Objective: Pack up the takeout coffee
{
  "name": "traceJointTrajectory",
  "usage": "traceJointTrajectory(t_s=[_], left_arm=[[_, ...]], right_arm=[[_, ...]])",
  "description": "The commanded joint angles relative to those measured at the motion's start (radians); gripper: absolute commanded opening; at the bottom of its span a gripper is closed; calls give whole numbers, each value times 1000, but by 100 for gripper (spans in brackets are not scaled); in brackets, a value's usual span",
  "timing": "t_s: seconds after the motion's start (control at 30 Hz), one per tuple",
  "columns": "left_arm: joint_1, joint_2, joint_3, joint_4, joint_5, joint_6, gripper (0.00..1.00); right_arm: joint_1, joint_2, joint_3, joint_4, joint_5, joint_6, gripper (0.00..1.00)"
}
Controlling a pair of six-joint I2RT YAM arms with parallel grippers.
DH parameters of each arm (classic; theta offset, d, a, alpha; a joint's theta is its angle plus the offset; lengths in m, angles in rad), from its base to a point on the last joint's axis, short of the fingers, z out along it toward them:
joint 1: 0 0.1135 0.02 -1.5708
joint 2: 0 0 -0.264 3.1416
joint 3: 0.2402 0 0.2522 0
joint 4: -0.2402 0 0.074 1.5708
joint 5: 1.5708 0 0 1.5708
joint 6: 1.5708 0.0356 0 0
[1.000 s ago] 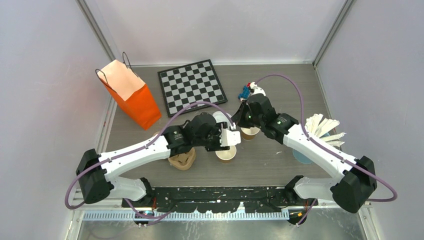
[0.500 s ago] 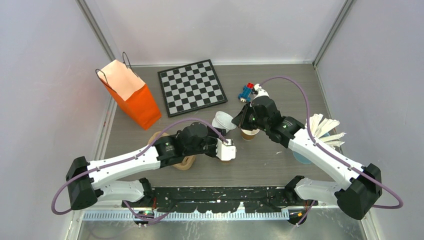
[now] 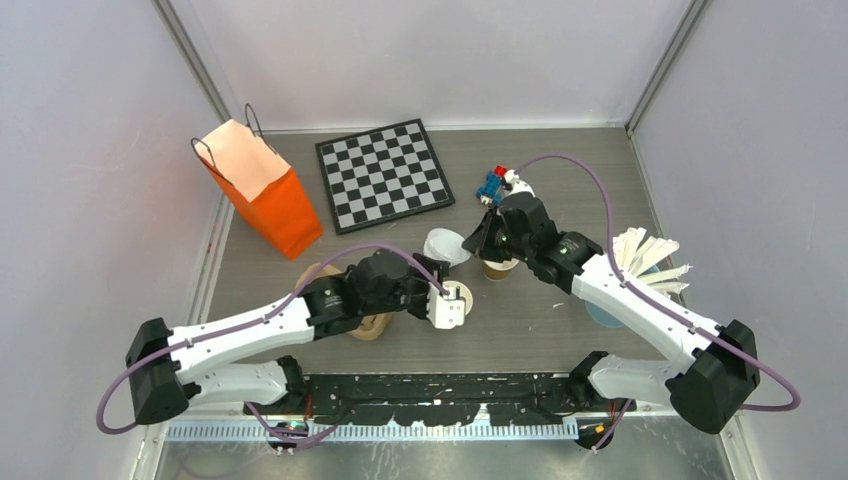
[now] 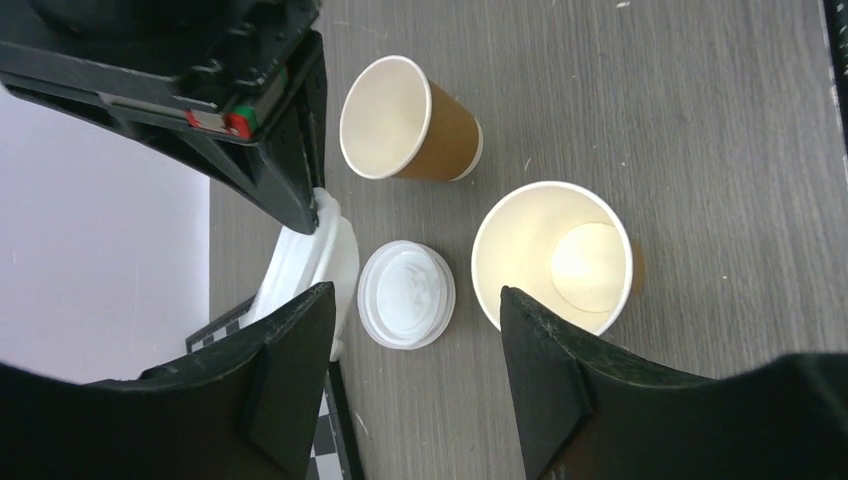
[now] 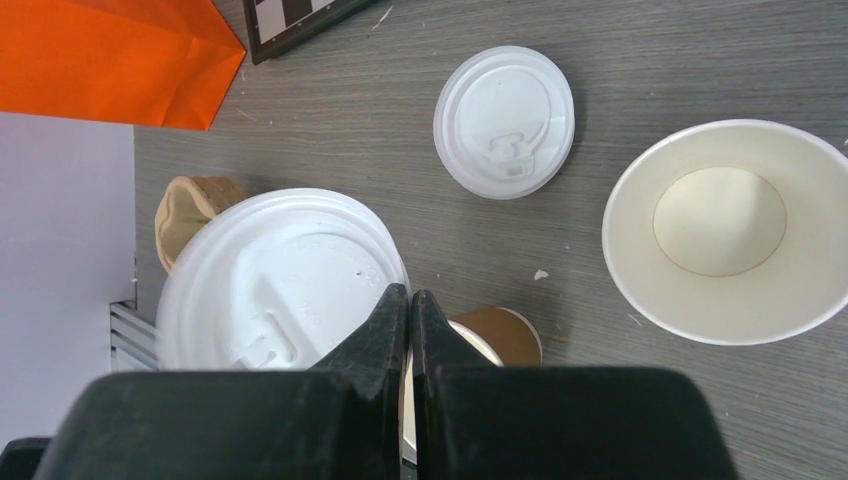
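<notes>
White plastic is pinched at its rim in the right gripper (image 5: pixel 410 295). Its fingers are pressed tight on the held lid (image 5: pixel 280 285), which hangs tilted above and beside a brown kraft cup (image 5: pixel 505 335) standing open near the middle of the table (image 5: pixel 650 40).

To seat it well, I judge the lid should be levelled, centred over that cup's mouth and pressed straight down. The grip should let go only once the rim has caught all round, since a slanted push could tip so light a cup.

The left gripper (image 4: pixel 415 295) holds nothing; its jaws stand wide apart, hovering nearer the table's near edge. A loose lid (image 4: pixel 400 300) lies flat on the table below the gap between its fingers. A second open cup (image 4: pixel 552 255) stands just beside that lid, close by one fingertip. The pulp tray (image 5: pixel 195 215) sits toward the left edge.
</notes>
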Motion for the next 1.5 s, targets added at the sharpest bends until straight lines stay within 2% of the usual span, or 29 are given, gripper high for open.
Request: traceJointTrajectory(t_s=[0.0, 0.43, 0.7, 0.8, 0.9, 0.97, 1.03, 1.17, 1.27, 1.37, 1.47], left_arm=[[-3, -64, -4, 60, 55, -17, 63], [-4, 12, 16, 60, -57, 46, 63], [-4, 87, 42, 95, -131, 61, 58], [-4, 88, 42, 106, -131, 50, 53], [-3, 87, 40, 119, -139, 20, 39], [-2, 85, 41, 129, -156, -20, 35], [-2, 87, 49, 117, -172, -79, 27], [9, 86, 68, 84, -214, -233, 22], [33, 65, 79, 72, -207, -378, 19], [87, 30, 90, 68, -138, -533, 17], [141, -6, 120, 38, -22, -682, 16]], right_arm=[[2, 14, 4, 20, 8, 14, 0], [1, 14, -8, 47, -48, 33, 0], [3, 6, -18, 59, -100, 39, 1], [3, -2, -24, 62, -100, 40, 1], [2, -7, -29, 68, -104, 45, 2], [3, -13, -31, 75, -105, 49, 4], [3, -19, -32, 78, -99, 52, 8], [2, -46, -32, 78, -62, 51, 22], [2, -92, -37, 74, 33, 44, 35], [2, -157, -53, 96, 128, 20, 47], [1, -242, -103, 184, 198, -47, 55]])
